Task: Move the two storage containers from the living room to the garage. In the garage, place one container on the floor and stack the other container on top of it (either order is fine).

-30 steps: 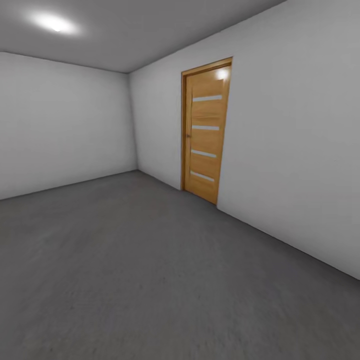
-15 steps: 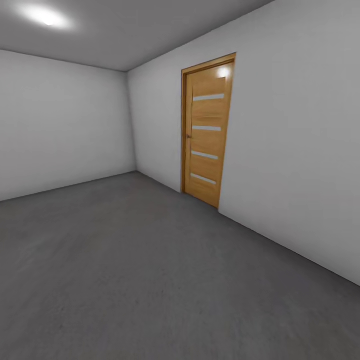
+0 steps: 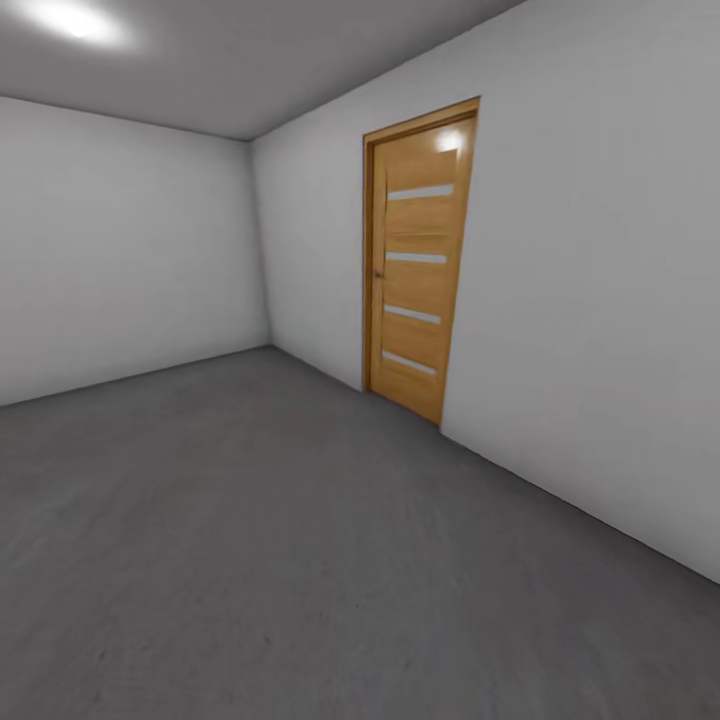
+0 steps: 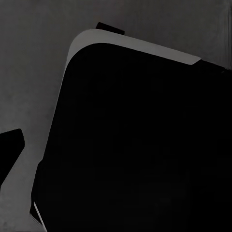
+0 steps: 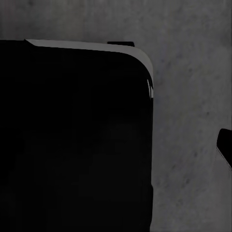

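1. Seen from the head, the garage is a bare room: a pale grey back wall (image 3: 120, 250) on the left meets a second pale wall (image 3: 600, 300) at a corner left of centre.
2. A ceiling light (image 3: 70, 20) glows at the upper left.
3. The floor (image 3: 300, 560), dark grey mottled concrete, spreads across the lower half of that view.
4. Further right, a closed wooden door (image 3: 418, 258) with four pale horizontal strips sits in the right-hand wall, its frame reaching down to the floor.
5. In the left wrist view, a large black body with a rounded corner and a thin grey edge (image 4: 135, 145) lies over the concrete below the left claw; a small dark tip (image 4: 10, 147) shows at the picture's edge. I cannot tell whether this claw is released or clenched.
6. In the right wrist view, a similar black rounded body (image 5: 72, 140) sits over the concrete, with a dark tip (image 5: 225, 145) at the picture's edge. I cannot tell this claw's state either.
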Tool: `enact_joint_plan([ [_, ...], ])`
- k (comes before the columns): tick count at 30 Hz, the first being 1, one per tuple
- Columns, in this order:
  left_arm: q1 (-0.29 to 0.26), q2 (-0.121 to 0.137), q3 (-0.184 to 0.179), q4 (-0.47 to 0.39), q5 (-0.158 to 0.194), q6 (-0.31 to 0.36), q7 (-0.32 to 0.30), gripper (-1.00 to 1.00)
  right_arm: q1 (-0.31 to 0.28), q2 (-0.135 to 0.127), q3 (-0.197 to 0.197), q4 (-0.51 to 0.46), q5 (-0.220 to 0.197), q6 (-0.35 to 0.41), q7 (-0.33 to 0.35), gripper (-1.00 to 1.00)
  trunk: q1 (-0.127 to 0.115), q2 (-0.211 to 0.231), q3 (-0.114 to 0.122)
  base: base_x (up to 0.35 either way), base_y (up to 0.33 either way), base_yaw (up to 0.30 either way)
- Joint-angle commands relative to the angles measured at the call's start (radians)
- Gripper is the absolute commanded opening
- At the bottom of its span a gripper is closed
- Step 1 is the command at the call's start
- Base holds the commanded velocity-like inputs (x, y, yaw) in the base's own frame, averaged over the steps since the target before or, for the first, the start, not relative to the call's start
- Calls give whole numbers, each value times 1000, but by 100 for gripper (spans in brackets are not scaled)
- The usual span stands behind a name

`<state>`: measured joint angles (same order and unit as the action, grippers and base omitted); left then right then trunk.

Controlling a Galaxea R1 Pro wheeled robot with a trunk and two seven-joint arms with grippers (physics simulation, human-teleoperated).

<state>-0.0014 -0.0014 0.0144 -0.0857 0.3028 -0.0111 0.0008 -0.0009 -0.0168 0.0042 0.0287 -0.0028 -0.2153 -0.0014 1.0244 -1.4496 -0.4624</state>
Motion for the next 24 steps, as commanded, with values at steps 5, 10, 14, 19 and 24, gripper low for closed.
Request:
enact_joint_plan([
  [5, 0, 0, 1, 0, 3, 0, 0, 100, -1, 0, 0, 2, 0, -6, 0, 100, 1, 0, -1, 323, 0, 0],
  [10, 0, 0, 1, 0, 2, 1, -1, 100, -1, 0, 0, 2, 0, -6, 0, 100, 1, 0, -1, 323, 0, 0],
  [14, 0, 2, 0, -1, 2, 5, -1, 100, -1, 2, 1, 2, 3, -6, 1, 100, 1, 0, -1, 323, 0, 0],
  [19, 0, 3, 0, -2, 2, 6, -1, 100, -1, 11, -8, 2, -2, -7, 0, 100, 1, 0, -1, 323, 0, 0],
  [24, 0, 4, 0, -2, 2, 5, -1, 100, -1, 11, -13, 2, -8, -6, 0, 100, 1, 0, -1, 323, 0, 0],
])
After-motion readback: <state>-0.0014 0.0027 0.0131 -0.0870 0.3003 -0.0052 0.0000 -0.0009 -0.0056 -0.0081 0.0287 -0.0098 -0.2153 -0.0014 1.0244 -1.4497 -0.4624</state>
